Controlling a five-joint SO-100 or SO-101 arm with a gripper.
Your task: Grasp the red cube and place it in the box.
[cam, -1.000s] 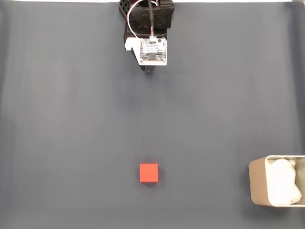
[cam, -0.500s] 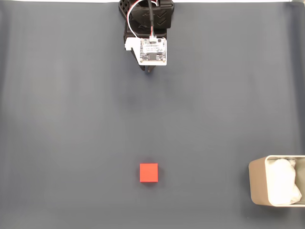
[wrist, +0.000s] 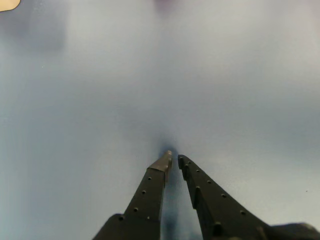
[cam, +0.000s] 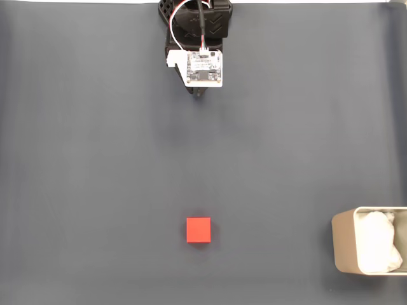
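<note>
Dark slate-grey tabletop [cam: 95,159] fills the fixed view, plain and matte, with a thin white strip along its top edge. You see the arm [cam: 196,25] entering at the top centre, black with red and white wires running down to a small white circuit board [cam: 204,68] mounted on it. Beneath that board your gripper [cam: 200,94] points down at the cloth, its tips showing as a dark sliver. In the wrist view the gripper [wrist: 174,159] reaches up from the lower edge: two black perforated fingers [wrist: 150,192] converge to points with a narrow slit between the tips, so you can read them as nearly together and holding nothing. They hover just above bare grey surface, with a soft shadow under the tips.

You find the red cube [cam: 198,230] lying flat on the tabletop in the lower centre of the fixed view, well apart from the gripper and almost straight below it in the picture. The box [cam: 343,244] sits at the lower right edge, cut off by the frame, with white padding [cam: 376,243] inside it. Cube and box lie well apart.
</note>
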